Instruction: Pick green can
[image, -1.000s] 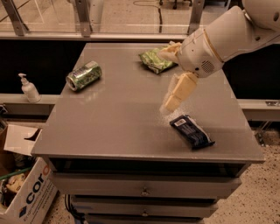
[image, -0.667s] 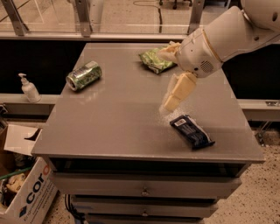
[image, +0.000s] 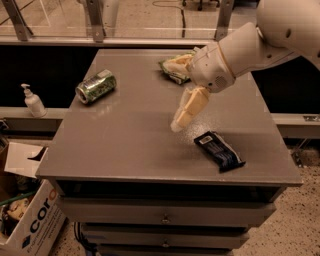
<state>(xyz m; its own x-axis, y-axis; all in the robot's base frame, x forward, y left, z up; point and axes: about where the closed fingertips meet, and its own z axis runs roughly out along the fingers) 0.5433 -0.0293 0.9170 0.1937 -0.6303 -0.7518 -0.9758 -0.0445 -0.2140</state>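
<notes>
- One cardboard box (image: 27, 227) with dark lettering stands on the floor, far to the left of the gripper and below the table's level.
- One white pump bottle (image: 33, 100) stands upright on a ledge beside the table, well to the left of the gripper.
- One green can (image: 96, 86) lies on its side on the grey table (image: 125, 145), a silver end turned toward the left front. It is well apart from the gripper, to its left and farther back, and nothing touches it.
- One flat green snack bag (image: 174, 69) lies near the table's back edge, just behind the gripper's wrist and partly hidden by it.
- The gripper (image: 180, 122) hangs over the middle of the tabletop, cream-coloured and angled downward toward the left front. Whether it is spread or closed cannot be made out from this view, and it holds nothing that can be seen.
- One dark wrapped bar (image: 219, 151) lies flat on the table, near the gripper's tip, to its right and closer to the front edge.
- The single white arm (image: 250, 45) comes in from the upper right corner, slopes down toward the table's centre, and ends in a rounded wrist above the gripper.
</notes>
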